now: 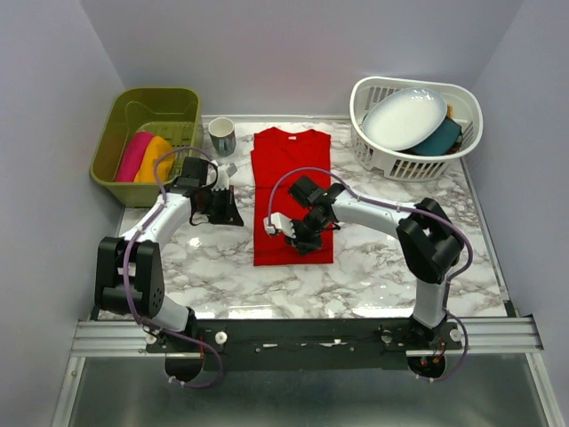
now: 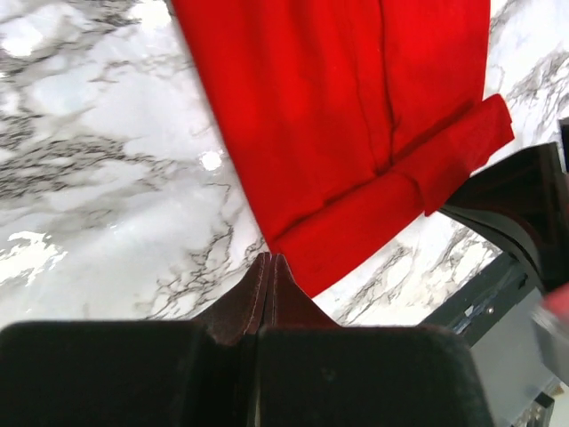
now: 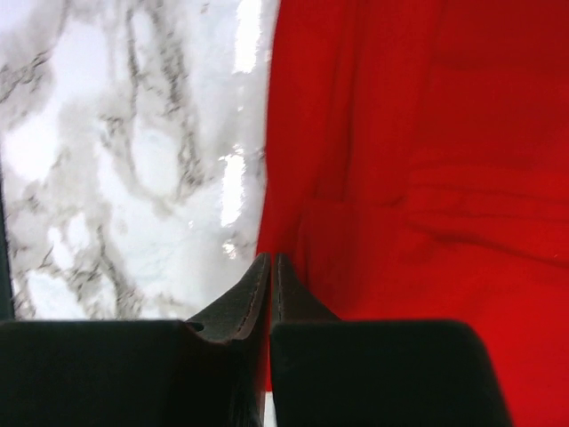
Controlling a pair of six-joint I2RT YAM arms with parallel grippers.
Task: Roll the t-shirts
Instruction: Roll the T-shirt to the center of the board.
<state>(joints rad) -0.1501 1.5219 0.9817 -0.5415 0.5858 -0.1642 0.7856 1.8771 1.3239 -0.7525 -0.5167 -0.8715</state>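
Top external view, item list.

1. Red t-shirt (image 1: 293,169): lies flat near the middle of the marble table (image 1: 373,267), folded into a long narrow strip, collar end away from the arm bases. In the left wrist view its near end is turned over in one narrow band.
2. Pink t-shirt (image 1: 133,156) and orange t-shirt (image 1: 156,158): side by side and touching, inside the green bin (image 1: 151,102) at the far left corner.
3. Mug (image 1: 222,136): upright, between the bin and the red t-shirt's collar end.
4. White basket (image 1: 418,165): far right corner. It holds a white plate (image 1: 404,118) tilted against a teal dish (image 1: 442,138).
5. Left gripper (image 2: 269,267): over bare marble just left of the red t-shirt. Its fingers (image 2: 242,311) are pressed together with nothing between them. The tips sit close to the cloth's turned-over end but do not touch it.
6. Right gripper (image 3: 270,267): reaches across the red t-shirt to its near end. Its fingers (image 3: 233,311) are closed together. The tips meet the line where red cloth borders marble, one finger over stone and the other over cloth. Whether the cloth edge is pinched cannot be told.
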